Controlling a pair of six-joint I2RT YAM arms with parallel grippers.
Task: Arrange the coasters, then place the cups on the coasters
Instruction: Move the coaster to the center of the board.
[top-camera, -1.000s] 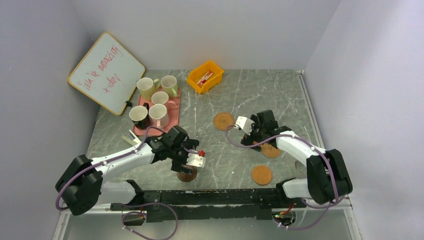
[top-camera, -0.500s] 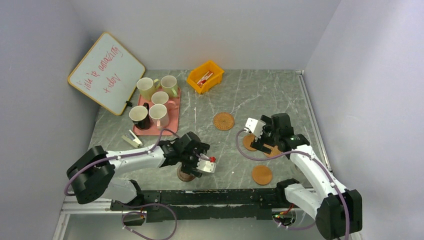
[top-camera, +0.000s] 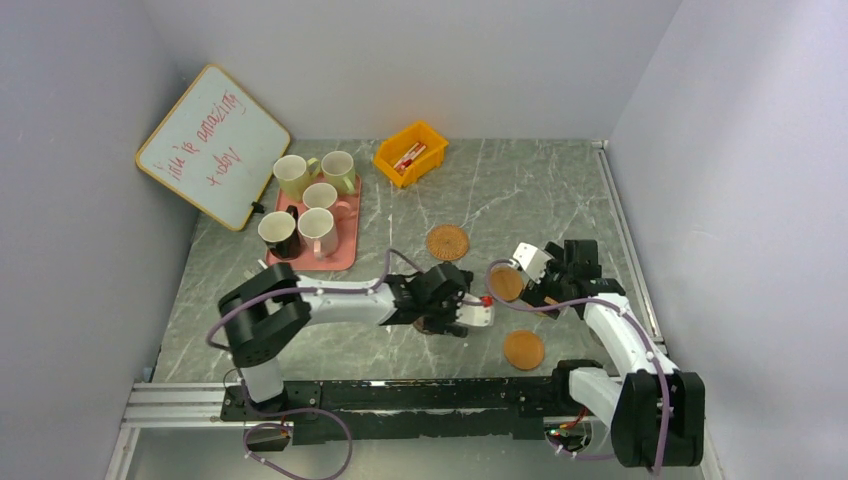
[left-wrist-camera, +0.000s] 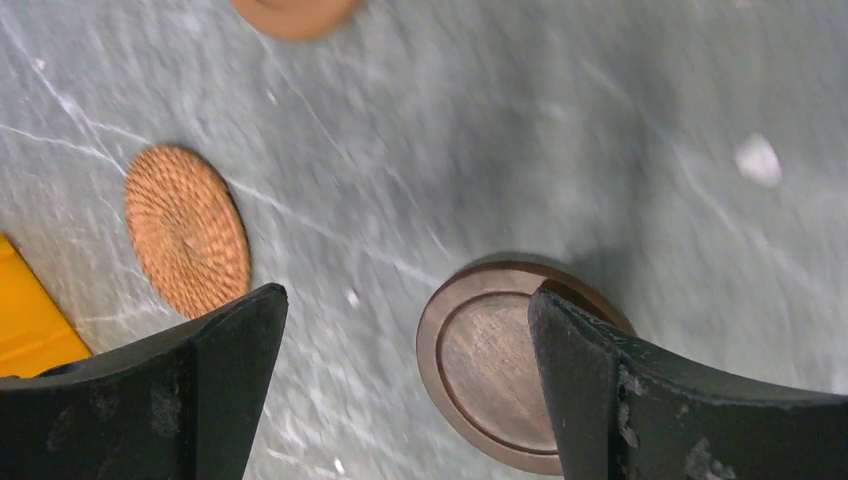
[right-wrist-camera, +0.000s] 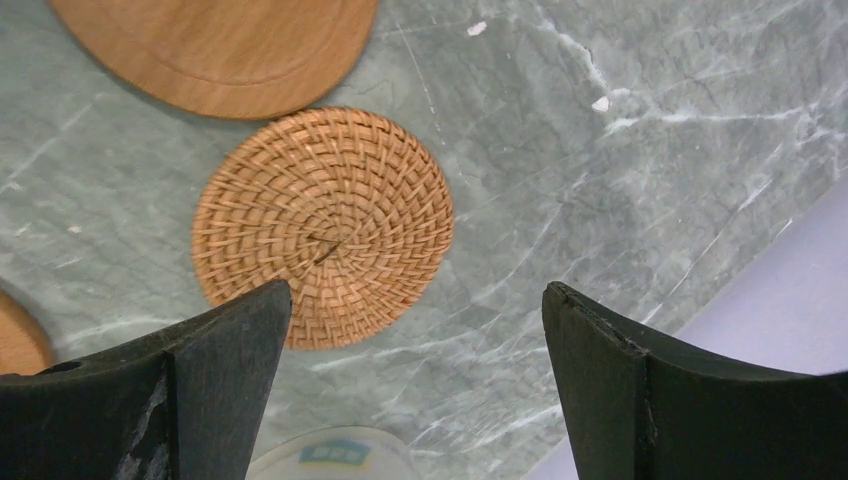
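My left gripper (left-wrist-camera: 405, 300) stands open low over the table, reaching to the middle (top-camera: 440, 322). The dark brown coaster (left-wrist-camera: 505, 365) lies flat between its jaws, its right edge under the right finger (left-wrist-camera: 640, 390); from above it is mostly hidden. The woven coaster (top-camera: 447, 242) lies beyond. My right gripper (right-wrist-camera: 415, 300) is open and holds nothing, hovering by an orange coaster (top-camera: 505, 283). Another orange coaster (top-camera: 523, 350) lies nearer the front. Several cups (top-camera: 317, 230) stand on the pink tray (top-camera: 345, 240) at the back left.
A yellow bin (top-camera: 410, 152) with small items sits at the back centre. A whiteboard (top-camera: 212, 145) leans in the back left corner. In the right wrist view the woven coaster (right-wrist-camera: 322, 225) lies ahead, with an orange coaster (right-wrist-camera: 215, 50) past it.
My left arm has swept right from the front left to the middle, and the dark brown coaster has shifted with it. My right gripper has drawn back to the right.
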